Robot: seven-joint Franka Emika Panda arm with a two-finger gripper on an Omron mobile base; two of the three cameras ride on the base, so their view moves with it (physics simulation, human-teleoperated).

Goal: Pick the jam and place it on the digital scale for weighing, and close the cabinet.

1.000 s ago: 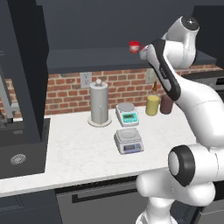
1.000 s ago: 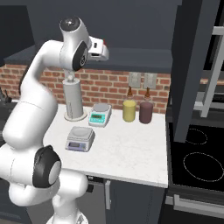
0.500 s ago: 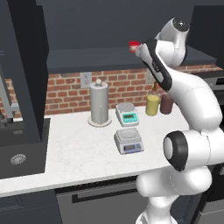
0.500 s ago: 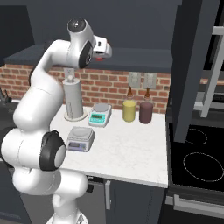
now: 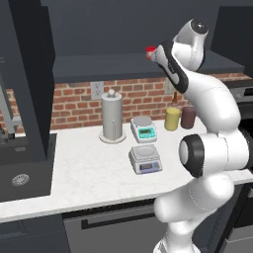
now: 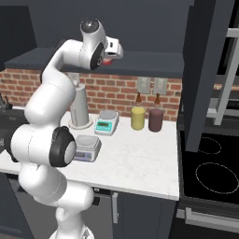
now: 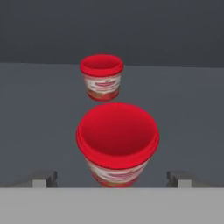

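Note:
Two red jam jars stand on the open cabinet's shelf (image 5: 99,66). In the hand view the nearer jam (image 7: 117,142) sits between my open gripper's (image 7: 112,180) fingertips (image 7: 43,179), which do not touch it. A second jar just like it (image 7: 101,76) stands farther back. From the left base view a jam jar (image 5: 149,50) peeks out just left of the gripper (image 5: 157,53). It also shows red (image 6: 108,59) under the hand in the right base view. The digital scale (image 5: 145,159) with the purple display lies on the counter, nearest the front.
Another scale with a teal display (image 5: 143,128) lies behind it, beside a paper-towel roll (image 5: 112,117). Yellow (image 5: 172,118) and maroon (image 5: 188,117) jars stand by the brick wall. The cabinet doors hang open at left (image 5: 29,74) and right (image 6: 203,70). A sink (image 5: 20,173) is at left, a stove (image 6: 210,172) at right.
The arm has straightened and pushed the hand a little farther toward the shelf, up to the jar. The jaws have stayed open. Nothing on the counter has moved.

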